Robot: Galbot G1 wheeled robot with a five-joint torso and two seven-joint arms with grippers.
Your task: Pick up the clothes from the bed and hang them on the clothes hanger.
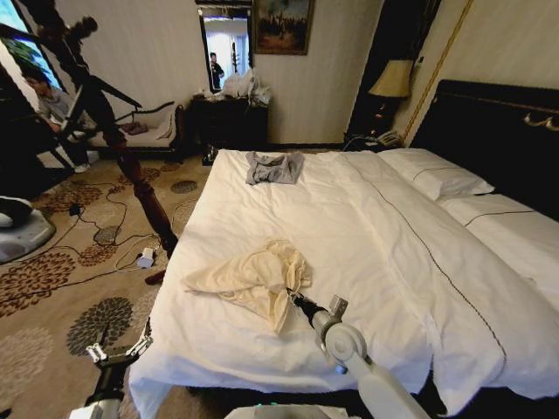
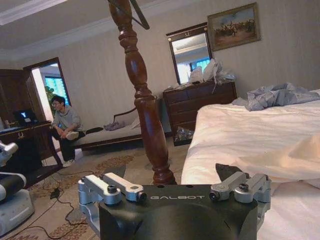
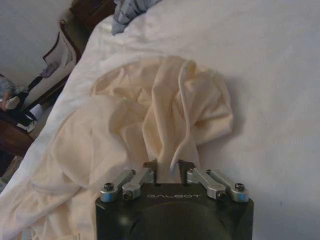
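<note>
The cream shirt lies crumpled near the foot of the bed. The right gripper is closing on a fold between its fingers. The left gripper hangs beside the bed, fingers spread.

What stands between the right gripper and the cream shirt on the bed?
Nothing visible does. The right gripper is already at the cream shirt, with a fold of its fabric between the fingers, on the white bed. The left gripper hangs apart, beside the bed.
</note>
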